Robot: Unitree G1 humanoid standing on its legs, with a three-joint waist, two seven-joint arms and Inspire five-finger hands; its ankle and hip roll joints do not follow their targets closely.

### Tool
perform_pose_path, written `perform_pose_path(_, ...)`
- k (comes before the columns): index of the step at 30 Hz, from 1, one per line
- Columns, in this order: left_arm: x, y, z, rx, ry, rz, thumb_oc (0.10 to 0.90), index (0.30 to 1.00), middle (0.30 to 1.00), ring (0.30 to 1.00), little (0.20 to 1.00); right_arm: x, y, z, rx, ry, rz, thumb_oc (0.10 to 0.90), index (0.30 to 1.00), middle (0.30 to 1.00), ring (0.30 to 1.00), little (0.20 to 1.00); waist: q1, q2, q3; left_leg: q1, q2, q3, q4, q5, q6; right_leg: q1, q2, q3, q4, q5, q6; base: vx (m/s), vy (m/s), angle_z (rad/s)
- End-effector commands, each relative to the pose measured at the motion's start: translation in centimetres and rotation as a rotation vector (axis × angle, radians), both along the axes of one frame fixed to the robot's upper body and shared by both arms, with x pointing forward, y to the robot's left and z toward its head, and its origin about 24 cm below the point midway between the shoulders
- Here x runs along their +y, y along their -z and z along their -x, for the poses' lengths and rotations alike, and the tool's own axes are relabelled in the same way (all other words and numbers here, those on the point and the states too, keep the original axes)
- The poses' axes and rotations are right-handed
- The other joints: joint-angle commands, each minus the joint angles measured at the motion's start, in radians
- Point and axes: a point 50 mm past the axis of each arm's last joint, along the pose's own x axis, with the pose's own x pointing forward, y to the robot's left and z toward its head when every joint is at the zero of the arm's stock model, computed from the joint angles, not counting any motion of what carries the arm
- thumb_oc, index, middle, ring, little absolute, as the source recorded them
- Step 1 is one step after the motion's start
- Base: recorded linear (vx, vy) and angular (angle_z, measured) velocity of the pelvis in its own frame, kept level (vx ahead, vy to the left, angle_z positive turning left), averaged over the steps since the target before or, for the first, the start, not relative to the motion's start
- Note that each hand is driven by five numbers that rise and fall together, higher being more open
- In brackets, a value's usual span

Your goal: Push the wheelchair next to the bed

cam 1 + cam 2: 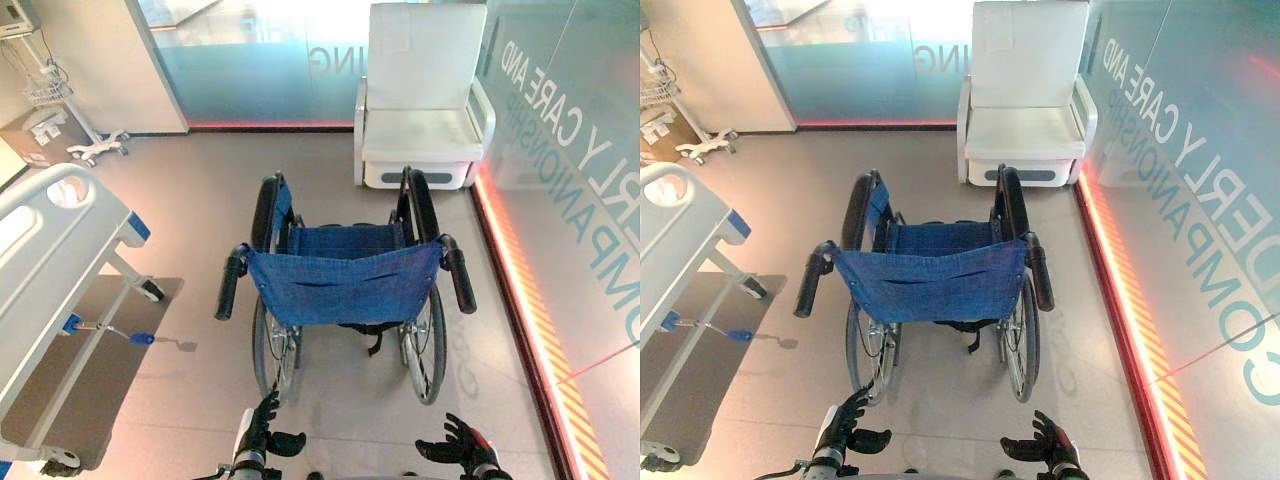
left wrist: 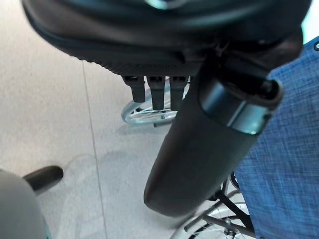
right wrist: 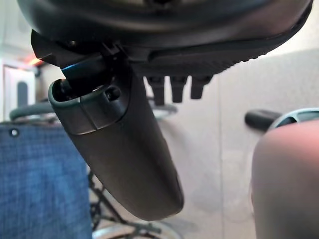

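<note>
Both hands are hanging short of the wheelchair's push handles; the bed is lying off to the robot's left.

Nearest, the left hand [image 1: 262,432] and right hand [image 1: 462,447] are sitting low, palms facing inward, fingers loosely spread and holding nothing, both apart from the chair. Straight ahead of them the wheelchair [image 1: 345,285] is standing with its blue back toward the robot, its long axis pointing away. The left handle [image 1: 231,283] is lying ahead of and slightly outboard of the left hand; the right handle [image 1: 459,274] is lying almost directly ahead of the right hand. Neither hand appears clearly nearer. The bed [image 1: 50,250] is standing to the left, well apart from the chair, its short end running roughly parallel to the chair's axis. In my judgement, the coming move is calling for a forward reach to both handles, then a leftward steer. Beyond, a white armchair [image 1: 420,100] is standing against the wall.
</note>
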Motion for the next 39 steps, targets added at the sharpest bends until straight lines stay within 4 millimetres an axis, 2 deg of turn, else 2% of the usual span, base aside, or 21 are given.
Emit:
perform_pose_path(1, -0.3, -1.3, -2.5, -0.13, 0.013, 0.051, 0.8, 0.9, 0.9, 0.9, 0.9, 1.8, -0.9, -2.8, -0.13, -0.053, 0.026, 0.8, 0.9, 0.9, 0.9, 0.9, 0.022, -0.031, 0.005, 0.013, -0.073, -0.021, 0.023, -0.089, -0.006, 0.009, -0.012, -0.008, 0.059, -0.042, 0.003, 0.0, 0.0, 0.0)
perform_pose_path(8, -0.5, -0.9, -1.9, -0.103, 0.009, 0.084, 0.8, 0.9, 0.9, 0.9, 0.9, 1.6, -1.0, -2.8, -0.127, -0.09, 0.069, 0.8, 0.9, 0.9, 0.9, 0.9, 0.028, -0.032, 0.006, 0.01, -0.072, -0.029, 0.024, -0.088, -0.008, 0.011, -0.021, -0.019, 0.057, -0.036, 0.009, 0.0, 0.0, 0.02)
perform_pose_path(10, -0.1, -1.0, -2.0, -0.122, -0.088, 0.104, 0.8, 0.9, 0.9, 0.9, 0.9, 1.4, -0.9, -2.8, -0.119, -0.044, 0.049, 0.8, 0.9, 0.9, 0.9, 0.9, 0.029, -0.03, 0.012, 0.017, -0.072, -0.032, 0.022, -0.087, -0.008, 0.018, -0.021, -0.019, 0.056, -0.034, 0.01, 0.01, 0.004, 0.06)
perform_pose_path(12, 1.1, -1.8, -2.9, -0.215, -0.291, 0.178, 0.8, 0.9, 0.9, 0.9, 0.9, 1.0, -1.4, -3.4, -0.156, 0.036, 0.023, 0.8, 0.9, 0.9, 0.9, 0.9, 0.033, -0.032, 0.013, 0.023, -0.071, -0.035, 0.02, -0.088, -0.006, 0.023, -0.025, -0.024, 0.05, -0.029, 0.012, 0.02, -0.005, 0.14)
perform_pose_path(17, 2.9, -3.7, -4.4, -0.363, -0.415, 0.169, 0.8, 0.9, 0.9, 0.9, 0.9, -0.5, -2.9, -5.2, -0.248, 0.109, 0.02, 0.8, 0.9, 0.9, 0.9, 0.9, 0.042, -0.041, 0.014, 0.02, -0.065, -0.033, 0.022, -0.086, -0.006, 0.023, -0.024, -0.025, 0.05, -0.022, 0.009, -0.01, -0.041, 0.03)
perform_pose_path(19, 4.7, -4.6, -5.0, -0.423, -0.506, 0.148, 0.8, 0.9, 0.9, 0.9, 0.9, -2.0, -4.0, -6.3, -0.313, 0.17, 0.013, 0.8, 0.9, 0.9, 0.9, 0.9, 0.042, -0.045, 0.011, 0.028, -0.063, -0.031, 0.018, -0.086, -0.005, 0.027, -0.021, -0.026, 0.05, -0.021, 0.008, -0.01, -0.035, 0.01)
perform_pose_path(22, 5.8, -5.3, -5.5, -0.458, -0.546, 0.117, 0.8, 0.9, 0.9, 0.9, 0.9, -3.0, -5.0, -7.3, -0.365, 0.214, 0.028, 0.8, 0.9, 0.9, 0.9, 0.9, 0.043, -0.048, 0.008, 0.033, -0.062, -0.03, 0.017, -0.086, -0.005, 0.031, -0.018, -0.023, 0.049, -0.02, 0.006, 0.0, 0.0, 0.0)
perform_pose_path(25, 8.2, -7.1, -6.6, -0.55, -0.622, 0.092, 0.8, 0.9, 0.9, 0.9, 0.9, -5.9, -8.3, -9.8, -0.523, 0.327, 0.068, 0.8, 0.9, 0.9, 0.9, 0.9, 0.042, -0.05, 0.0, 0.042, -0.059, -0.026, 0.016, -0.087, -0.005, 0.042, -0.016, -0.018, 0.047, -0.024, 0.002, 0.04, -0.014, 0.01)
perform_pose_path(29, 10.3, -9.7, -8.1, -0.678, -0.691, 0.043, 0.8, 0.9, 0.9, 0.9, 0.9, -8.6, -12.1, -12.2, -0.663, 0.371, 0.085, 0.8, 0.9, 0.9, 0.9, 0.9, 0.038, -0.049, -0.009, 0.046, -0.056, -0.024, 0.012, -0.088, -0.007, 0.047, -0.013, -0.011, 0.038, -0.027, 0.001, 0.0, 0.0, 0.0)
perform_pose_path(33, 11.8, -12.8, -9.6, -0.83, -0.712, 0.001, 0.8, 0.9, 0.9, 0.9, 0.9, -9.5, -15.3, -13.9, -0.795, 0.366, 0.093, 0.8, 0.9, 0.9, 0.9, 0.9, 0.035, -0.051, -0.013, 0.045, -0.054, -0.024, 0.01, -0.086, -0.01, 0.051, -0.013, -0.007, 0.032, -0.029, -0.001, 0.0, 0.0, 0.0)
perform_pose_path(34, 12.6, -14.9, -10.5, -0.926, -0.712, -0.017, 0.8, 0.9, 0.9, 0.9, 0.9, -9.9, -17.3, -14.7, -0.87, 0.362, 0.106, 0.8, 0.9, 0.9, 0.9, 0.9, 0.035, -0.052, -0.019, 0.039, -0.054, -0.023, 0.009, -0.082, -0.011, 0.047, -0.012, -0.005, 0.03, -0.028, -0.003, 0.0, 0.0, 0.0)
perform_pose_path(37, 13.6, -19.0, -11.9, -1.111, -0.684, -0.022, 0.8, 0.9, 0.9, 0.9, 0.9, -10.2, -21.4, -16.1, -1.04, 0.346, 0.157, 0.8, 0.9, 0.9, 0.9, 0.9, 0.032, -0.049, -0.022, 0.04, -0.054, -0.023, 0.007, -0.081, -0.012, 0.049, -0.013, -0.003, 0.028, -0.031, -0.003, 0.0, 0.0, 0.0)
perform_pose_path(39, 13.7, -20.9, -12.5, -1.185, -0.661, -0.024, 0.8, 0.9, 0.9, 0.9, 0.9, -9.9, -23.2, -16.7, -1.11, 0.338, 0.164, 0.8, 0.9, 0.9, 0.9, 0.9, 0.029, -0.048, -0.024, 0.043, -0.054, -0.021, 0.008, -0.085, -0.012, 0.053, -0.013, -0.001, 0.028, -0.036, -0.003, 0.0, 0.0, 0.0)
